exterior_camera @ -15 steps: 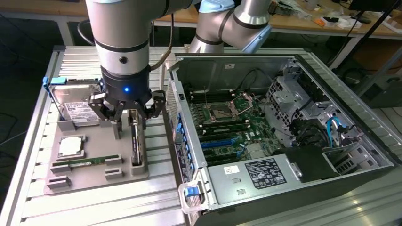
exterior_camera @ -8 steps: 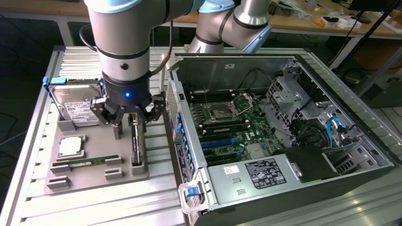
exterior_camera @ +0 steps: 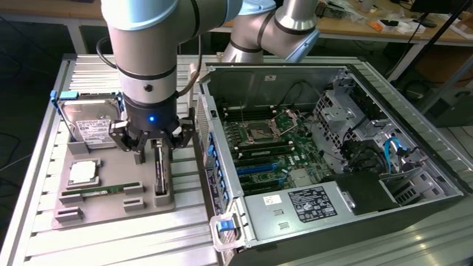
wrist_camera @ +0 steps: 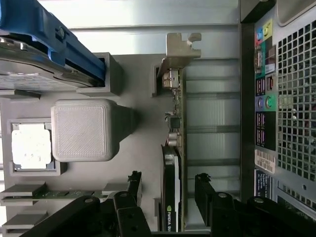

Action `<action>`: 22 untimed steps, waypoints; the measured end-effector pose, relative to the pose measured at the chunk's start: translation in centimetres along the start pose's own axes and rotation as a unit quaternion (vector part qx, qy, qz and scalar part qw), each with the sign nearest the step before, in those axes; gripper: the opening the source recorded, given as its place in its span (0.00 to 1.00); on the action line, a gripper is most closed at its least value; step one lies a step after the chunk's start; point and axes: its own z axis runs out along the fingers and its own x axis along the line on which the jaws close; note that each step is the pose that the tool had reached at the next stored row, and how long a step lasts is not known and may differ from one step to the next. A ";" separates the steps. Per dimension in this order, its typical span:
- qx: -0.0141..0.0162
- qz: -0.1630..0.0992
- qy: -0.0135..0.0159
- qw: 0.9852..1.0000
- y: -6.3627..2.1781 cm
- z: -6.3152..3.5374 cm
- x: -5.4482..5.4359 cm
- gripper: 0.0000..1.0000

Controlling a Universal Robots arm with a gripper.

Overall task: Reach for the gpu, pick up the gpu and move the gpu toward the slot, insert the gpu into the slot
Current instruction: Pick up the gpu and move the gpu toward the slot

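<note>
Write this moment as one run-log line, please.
phase: reach | gripper: open, straddling gpu | gpu: standing on edge in grey holder

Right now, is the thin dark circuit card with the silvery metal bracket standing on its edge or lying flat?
Standing on edge: the gpu sits upright in the grey holder, and the open gripper straddles it.

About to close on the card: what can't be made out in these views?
- gpu: exterior view, one end hidden behind the gripper.
- gpu, wrist view: end away from the bracket cut off by the picture edge.
- slot: exterior view, too small to tell whether it is clear.
</note>
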 end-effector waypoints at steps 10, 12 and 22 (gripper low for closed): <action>0.000 0.000 0.000 1.000 -0.03 1.03 0.0 0.56; 0.000 0.000 0.000 1.000 -0.02 1.04 0.0 0.56; 0.000 0.000 0.000 1.000 -0.02 1.04 0.0 0.35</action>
